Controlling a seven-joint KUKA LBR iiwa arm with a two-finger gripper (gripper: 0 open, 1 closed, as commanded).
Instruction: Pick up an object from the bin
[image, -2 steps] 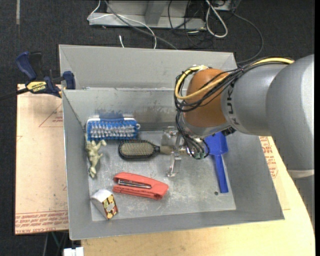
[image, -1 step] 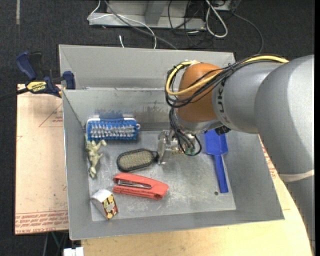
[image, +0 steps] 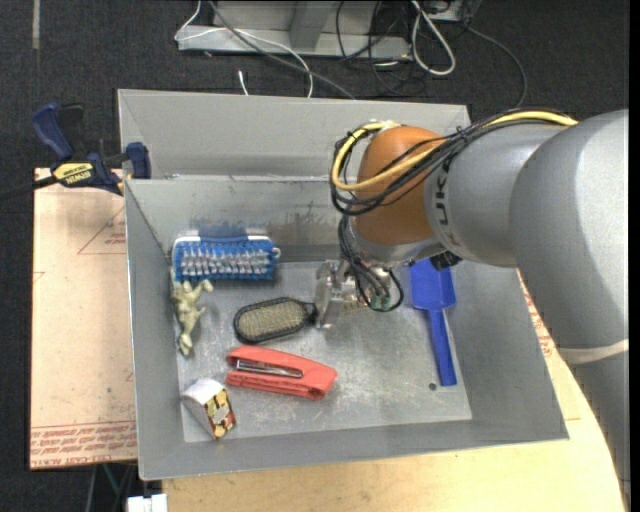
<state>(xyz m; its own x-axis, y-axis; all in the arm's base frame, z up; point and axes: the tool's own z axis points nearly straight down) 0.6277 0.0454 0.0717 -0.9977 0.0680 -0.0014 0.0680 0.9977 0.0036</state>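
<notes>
My gripper (image: 328, 300) hangs low in the middle of the bin, at the right end of a dark oval brush (image: 268, 319) with a mesh-like face. Whether it touches the brush I cannot tell. A red stapler (image: 282, 373) lies flat just below and to the left of the gripper. To the gripper's right, a blue plastic scoop (image: 436, 312) lies with its handle pointing toward the bin's front, its top partly hidden by the arm.
A blue brush with pale bristles (image: 225, 259) lies at the back left. A pale green toy figure (image: 189, 311) lies along the left wall. A small white carton (image: 211, 406) sits in the front left corner. The arm covers the bin's back right.
</notes>
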